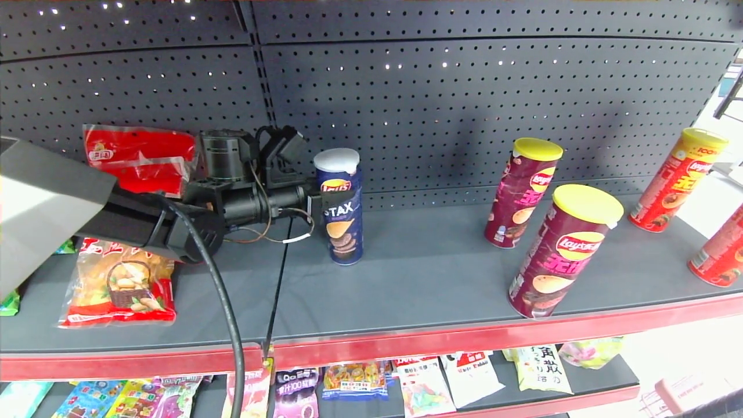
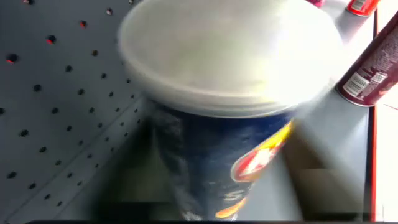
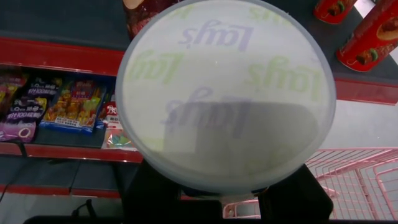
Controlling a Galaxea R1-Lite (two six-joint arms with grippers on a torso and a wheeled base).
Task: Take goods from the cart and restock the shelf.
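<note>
Your left gripper is clamped around the upper half of the blue can. The can stands upright toward the back of the shelf, and its base looks like it's down on the board, or near enough. Heads up for the let-go: that can is tall and skinny, so if a finger drags on it as you back out, I'd bet it rocks and tips. The red snack bag right behind the arm could get snagged too. Your right gripper is carrying a second can, lid toward the camera, out in front of the shelf edge with the pink cart down below. Bring that one in sloppy and the front maroon can, sitting close to the red lip, is the one you'd knock to the floor. As for views, the head view gives you the blue can's base and the open shelf between it and the front maroon can. The left wrist view gives the gap between the can and the pegboard, and the right wrist view is where you get the cart and the second can.
</note>
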